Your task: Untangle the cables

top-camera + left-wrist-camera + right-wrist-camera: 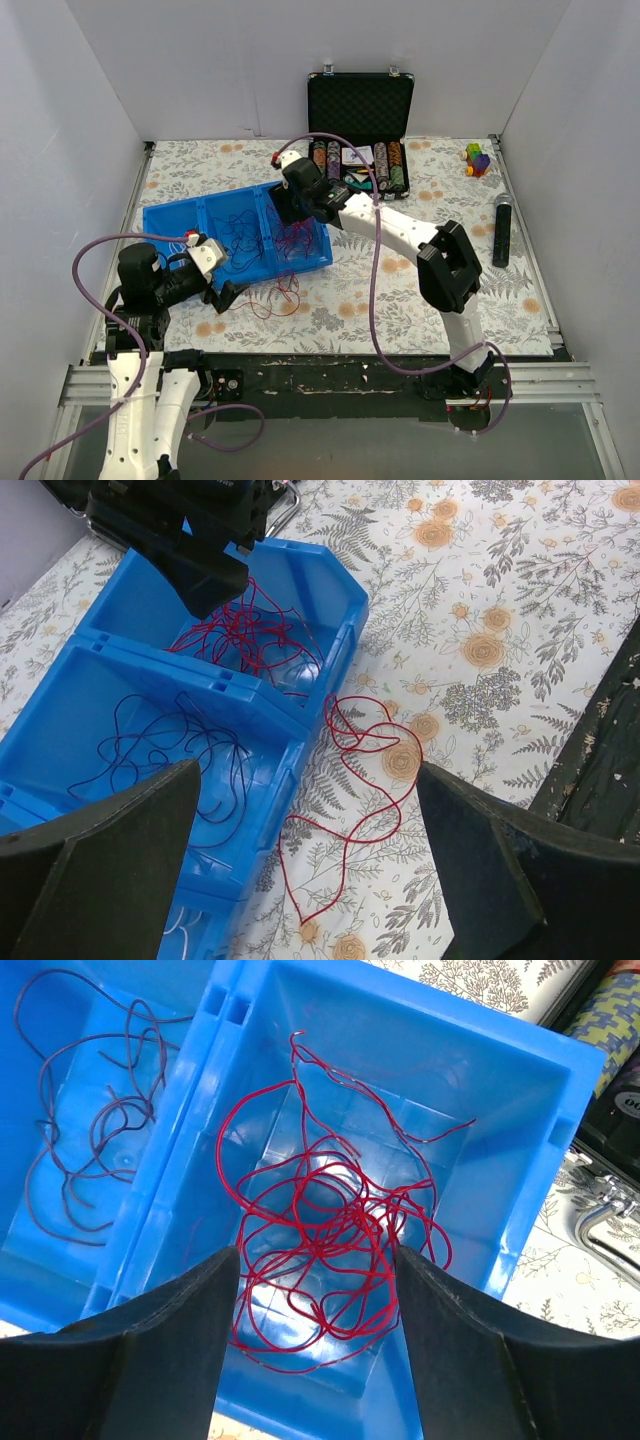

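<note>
While right claw (314, 1260) hangs spread over red cables (345, 1230) in blue bin (520, 1140), drop-off prob. done, left claw (308, 775), spread too, hovers abv loose red strand (368, 743) on table (520, 600): staying put.

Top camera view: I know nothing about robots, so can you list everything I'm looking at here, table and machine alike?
Tray: one, blue, three compartments, left part of the cloth.
Red cables: one tangle, strands uncountable, tray's right compartment.
Navy cable: loose loops, dark, middle compartment.
Loose red cable: one, red, on the cloth just outside the tray's near side.
Case: one, black, open, far edge.
Chip stacks: several, striped, inside the case.
Blocks: small cluster, multicoloured, far right corner.
Cylinder: one, black, right edge.
Cloth: one, floral, under everything.
Left arm: white and black, jaws open, near the loose red cable.
Right arm: white and black, jaws open above the red tangle.
</note>
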You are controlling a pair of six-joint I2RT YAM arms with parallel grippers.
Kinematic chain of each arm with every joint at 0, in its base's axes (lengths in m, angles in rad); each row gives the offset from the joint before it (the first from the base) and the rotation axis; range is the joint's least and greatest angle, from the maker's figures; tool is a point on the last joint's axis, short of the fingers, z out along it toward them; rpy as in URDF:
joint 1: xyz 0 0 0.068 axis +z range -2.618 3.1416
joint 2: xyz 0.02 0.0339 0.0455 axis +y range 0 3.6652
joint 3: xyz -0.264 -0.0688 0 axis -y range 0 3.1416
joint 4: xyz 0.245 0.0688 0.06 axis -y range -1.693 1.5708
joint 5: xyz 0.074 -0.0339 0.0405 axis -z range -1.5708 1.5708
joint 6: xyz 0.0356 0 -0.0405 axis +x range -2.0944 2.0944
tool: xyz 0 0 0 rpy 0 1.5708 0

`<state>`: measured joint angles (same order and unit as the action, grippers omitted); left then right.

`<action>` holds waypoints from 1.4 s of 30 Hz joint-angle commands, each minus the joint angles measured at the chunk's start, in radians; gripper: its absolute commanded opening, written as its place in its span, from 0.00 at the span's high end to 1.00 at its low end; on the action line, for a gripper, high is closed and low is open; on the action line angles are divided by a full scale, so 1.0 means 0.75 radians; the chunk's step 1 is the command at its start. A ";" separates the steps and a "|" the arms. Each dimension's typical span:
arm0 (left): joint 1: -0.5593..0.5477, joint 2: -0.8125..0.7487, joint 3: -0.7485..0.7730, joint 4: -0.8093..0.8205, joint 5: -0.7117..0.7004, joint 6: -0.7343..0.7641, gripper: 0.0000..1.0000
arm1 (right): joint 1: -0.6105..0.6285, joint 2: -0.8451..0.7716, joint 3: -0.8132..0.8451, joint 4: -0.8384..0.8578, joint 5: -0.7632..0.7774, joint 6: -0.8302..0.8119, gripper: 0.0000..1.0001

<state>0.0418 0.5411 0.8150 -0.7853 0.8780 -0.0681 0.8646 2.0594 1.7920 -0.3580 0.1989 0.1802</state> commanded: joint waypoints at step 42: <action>-0.007 0.095 0.171 0.116 -0.369 -0.275 0.02 | 0.504 -0.265 -0.827 0.571 0.279 0.208 0.48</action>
<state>0.0418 0.6125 0.9134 -0.6674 0.6205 -0.2768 1.2449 1.8481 1.1210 -0.0051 0.3462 0.3405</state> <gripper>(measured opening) 0.982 0.563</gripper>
